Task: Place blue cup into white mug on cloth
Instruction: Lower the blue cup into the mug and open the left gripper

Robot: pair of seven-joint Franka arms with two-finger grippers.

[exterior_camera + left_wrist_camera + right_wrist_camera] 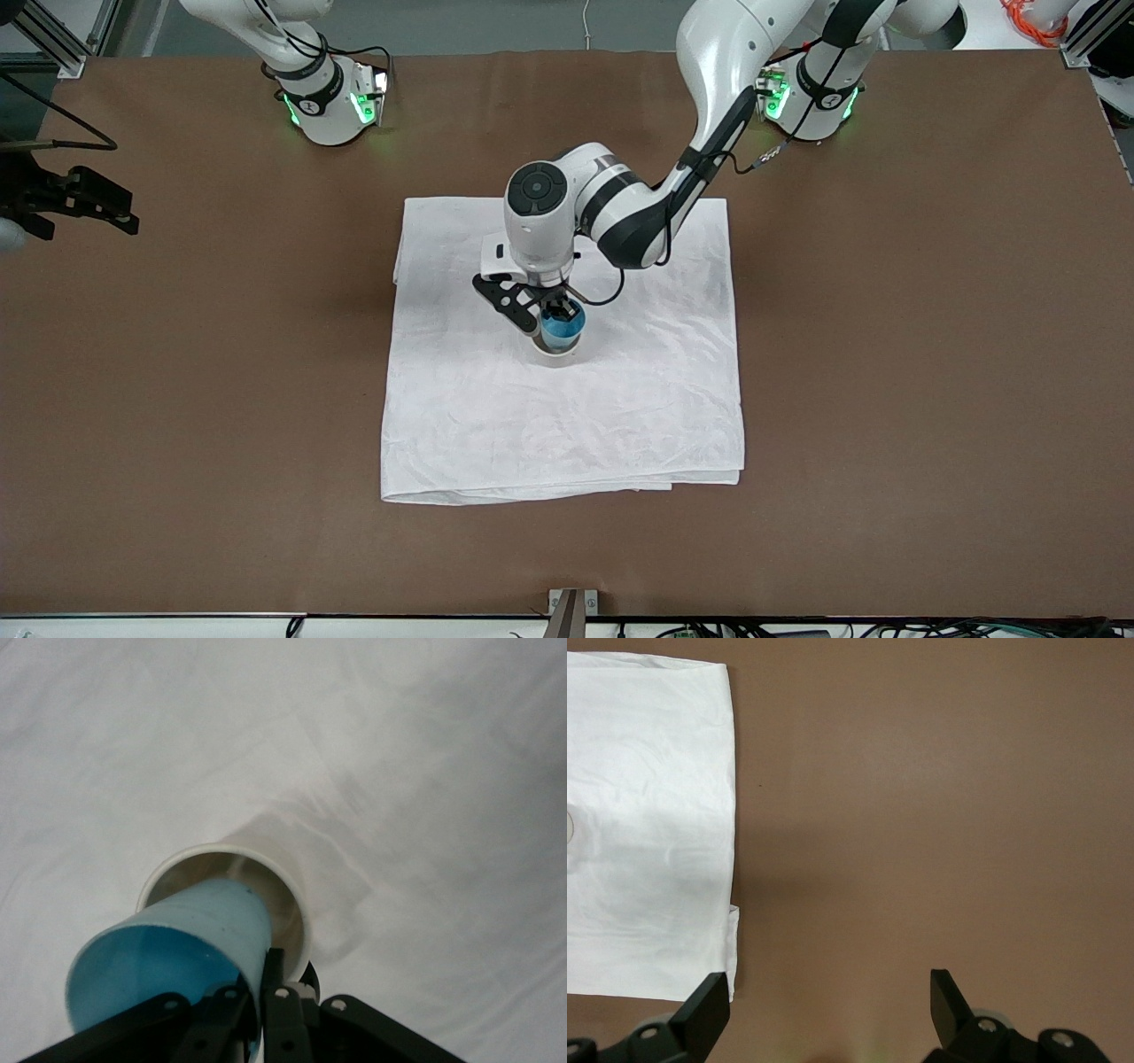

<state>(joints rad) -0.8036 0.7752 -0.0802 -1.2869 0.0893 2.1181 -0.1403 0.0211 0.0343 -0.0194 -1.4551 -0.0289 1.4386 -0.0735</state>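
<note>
Near the middle of the front view, the left gripper [547, 312] is clamped on the rim of the blue cup [562, 330], one finger inside the cup and one outside, holding it tilted with its base already dipping into the mouth of the white mug [556, 355]. The mug stands upright on the cloth [620, 416], which fills the centre of the frame. In the left wrist view the cup [168, 961] leans across the mug's rim [297, 895] rather than sitting square in it. The main risk looks to be release at this angle: the cup could catch on the rim and tip out, or the outer finger could nudge the mug and slide it on the wrinkled fabric. At the far left edge of the front view, the right gripper [828, 988] waits over bare table, its fingers spread and empty.
</note>
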